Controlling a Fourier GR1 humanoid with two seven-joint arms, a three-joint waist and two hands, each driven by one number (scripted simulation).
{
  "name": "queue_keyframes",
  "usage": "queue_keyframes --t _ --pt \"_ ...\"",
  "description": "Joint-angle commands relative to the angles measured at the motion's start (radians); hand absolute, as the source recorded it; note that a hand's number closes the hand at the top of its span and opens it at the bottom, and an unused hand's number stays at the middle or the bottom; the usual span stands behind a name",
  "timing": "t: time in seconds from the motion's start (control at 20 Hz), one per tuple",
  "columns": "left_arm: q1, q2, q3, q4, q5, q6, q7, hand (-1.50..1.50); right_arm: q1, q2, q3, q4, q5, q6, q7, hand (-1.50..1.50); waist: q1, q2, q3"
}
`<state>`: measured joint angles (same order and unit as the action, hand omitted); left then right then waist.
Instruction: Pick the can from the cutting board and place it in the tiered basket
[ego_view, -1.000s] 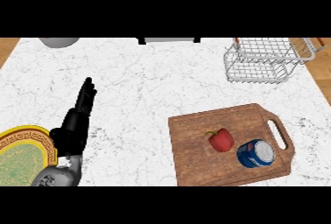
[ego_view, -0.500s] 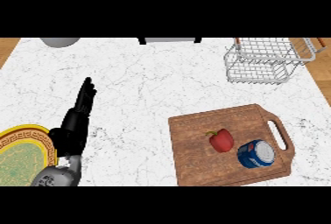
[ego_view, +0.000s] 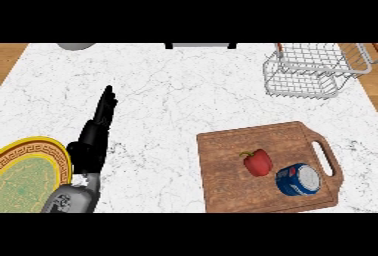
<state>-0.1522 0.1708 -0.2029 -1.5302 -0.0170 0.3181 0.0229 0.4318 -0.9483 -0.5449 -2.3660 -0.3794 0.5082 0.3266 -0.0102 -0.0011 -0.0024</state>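
The view has shifted slightly since a second ago: left hand (ego_view: 92, 142) rests on the desk (ego_view: 177, 100), fingers straight, grasping nothing. Right hand's out of view. Can (ego_view: 298, 179) lies on the cutting board (ego_view: 229, 190); tiered basket (ego_view: 310, 70) waits, everything left.

Bright even light, no glare, faint soft shadows beside the cutting board (ego_view: 229, 190), nothing blurred

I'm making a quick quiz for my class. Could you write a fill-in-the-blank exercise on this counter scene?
1. The blue can lies on the ____ board.
2. Beside the can sits a red ____.
3. The wire basket stands at the counter's far ____ corner.
4. The left hand shows beside a ____ plate.

Missing words: cutting; pepper; right; yellow
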Motion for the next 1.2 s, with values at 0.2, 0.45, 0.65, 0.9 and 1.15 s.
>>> queue_keyframes --t 0.2,0.45,0.65,0.9,1.15 --pt "-0.017 -0.01 0.018 0.032 0.003 -0.036 -0.019 0.0 -0.117 -0.064 0.122 -0.12 -0.008 -0.013 0.253 -1.5 0.014 0.001 0.001" --pt "0.073 -0.044 -0.031 -0.042 -0.049 0.009 -0.015 0.0 -0.099 -0.036 0.177 -0.157 0.04 0.015 0.343 -1.5 0.004 -0.003 0.001" --pt "0.013 -0.013 0.034 -0.002 -0.013 -0.037 -0.005 0.0 -0.086 -0.009 0.206 -0.179 0.065 0.05 0.387 -1.5 -0.01 -0.004 0.002" --pt "0.017 0.013 0.048 -0.069 -0.009 -0.054 0.049 0.0 -0.141 0.005 0.299 -0.15 0.203 0.034 0.406 -1.5 0.002 -0.004 0.003" --pt "-0.023 -0.036 0.047 0.019 -0.038 -0.028 0.002 0.0 -0.201 0.034 0.402 -0.12 0.313 0.05 0.41 -1.5 0.007 0.001 0.003"
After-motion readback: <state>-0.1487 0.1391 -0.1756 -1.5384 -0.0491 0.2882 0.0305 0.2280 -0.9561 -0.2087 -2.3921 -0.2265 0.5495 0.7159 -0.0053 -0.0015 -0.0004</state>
